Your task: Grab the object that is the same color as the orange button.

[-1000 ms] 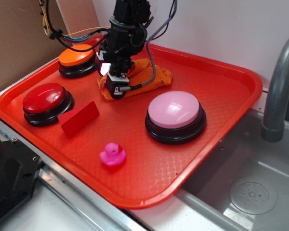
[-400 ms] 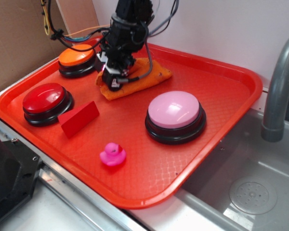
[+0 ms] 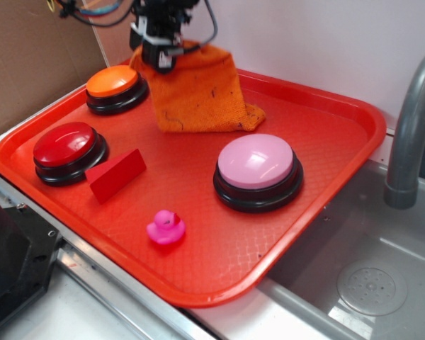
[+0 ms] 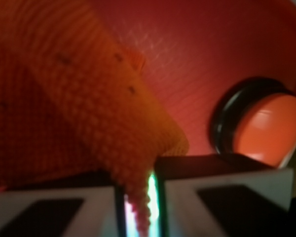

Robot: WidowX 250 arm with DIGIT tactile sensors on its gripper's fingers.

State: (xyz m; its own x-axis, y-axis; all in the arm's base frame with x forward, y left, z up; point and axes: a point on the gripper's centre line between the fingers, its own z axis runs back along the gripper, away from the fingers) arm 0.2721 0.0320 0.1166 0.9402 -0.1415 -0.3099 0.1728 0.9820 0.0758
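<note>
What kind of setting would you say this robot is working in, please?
Probably a mock kitchen sink station for robot trials: a grey faucet arches over a steel basin with a drain, and a red tray beside it holds buttons and a toy duck.

The exterior view is evenly and brightly lit, with soft highlights seen on the domed top of the pink button [image 3: 256,160] and along the rim of the red tray [image 3: 354,170]. Only faint shadows are cast under the things on the tray. The wrist view is dim and red-tinted; the orange cloth [image 4: 64,98] is blurred at close range, and the lower frame is darkened.
</note>
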